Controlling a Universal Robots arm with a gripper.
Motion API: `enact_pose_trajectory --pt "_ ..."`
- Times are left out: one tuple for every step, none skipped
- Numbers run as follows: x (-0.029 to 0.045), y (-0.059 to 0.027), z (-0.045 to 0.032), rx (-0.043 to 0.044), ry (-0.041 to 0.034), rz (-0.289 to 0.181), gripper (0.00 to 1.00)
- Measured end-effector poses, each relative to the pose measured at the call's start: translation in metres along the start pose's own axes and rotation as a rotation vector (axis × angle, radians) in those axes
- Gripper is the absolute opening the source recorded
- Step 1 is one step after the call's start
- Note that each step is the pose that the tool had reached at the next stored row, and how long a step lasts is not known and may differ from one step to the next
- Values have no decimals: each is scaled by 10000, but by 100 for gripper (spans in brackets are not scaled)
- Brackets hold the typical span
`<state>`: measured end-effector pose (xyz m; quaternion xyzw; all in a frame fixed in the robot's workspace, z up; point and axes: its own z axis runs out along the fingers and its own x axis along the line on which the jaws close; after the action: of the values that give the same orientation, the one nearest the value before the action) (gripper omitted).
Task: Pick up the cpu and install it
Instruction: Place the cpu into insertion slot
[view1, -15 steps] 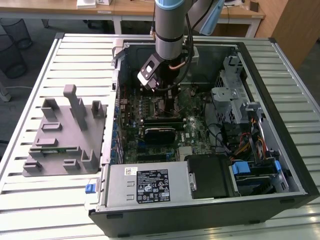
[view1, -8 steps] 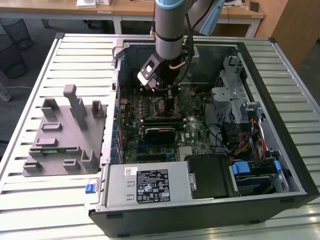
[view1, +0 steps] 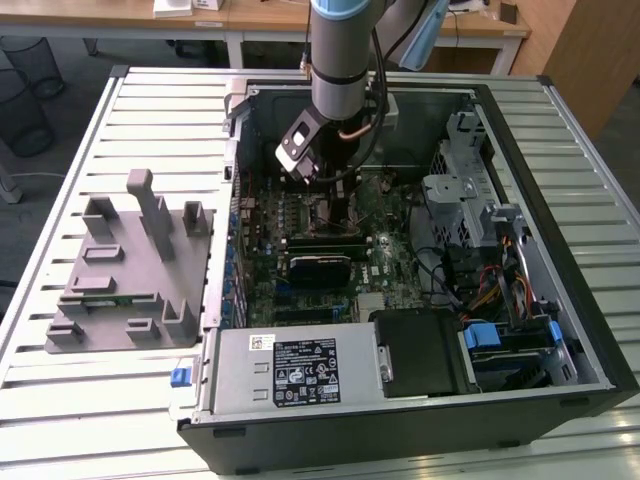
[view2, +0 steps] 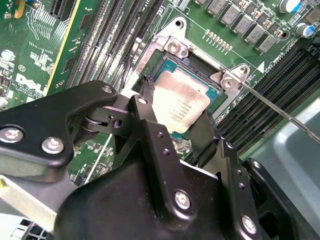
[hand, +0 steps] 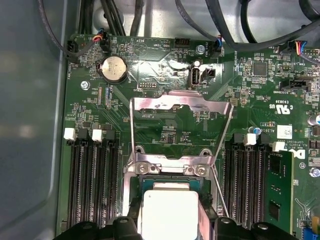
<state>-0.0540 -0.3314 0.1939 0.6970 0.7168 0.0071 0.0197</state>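
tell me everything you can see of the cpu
The cpu is a small flat square chip with a silvery-white metal top, faint print and a thin darker rim. In both wrist views it is just above the open socket, whose load plate stands raised. The gripper holds it, fingers against two opposite edges.

Under tool, cpu at mobo socket (RAM slots either side).

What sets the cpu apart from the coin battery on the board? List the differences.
The cpu is square; the coin battery is round. The cpu sits between the fingers of the gripper; the coin battery lies untouched in its holder on the board. Both are silvery metal.
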Motion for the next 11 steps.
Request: enact_pose_trajectory --pt "0 0 2 1 -1 0 53" --pt "0 0 3 0 0 -1 53" --pt "0 1 4 -1 2 -1 53" --pt "1 1 5 -3 4 -1 53" --pt "1 1 5 -3 4 -1 53" --pt "1 1 5 -4 4 -1 53" --pt "2 2 9 -11 12 -1 55" --pt "2 2 8 -9 11 -1 55" --pt "1 1 7 -6 8 -1 55" --pt "1 1 6 -4 5 -1 60" --pt "1 1 6 -4 5 -1 60"
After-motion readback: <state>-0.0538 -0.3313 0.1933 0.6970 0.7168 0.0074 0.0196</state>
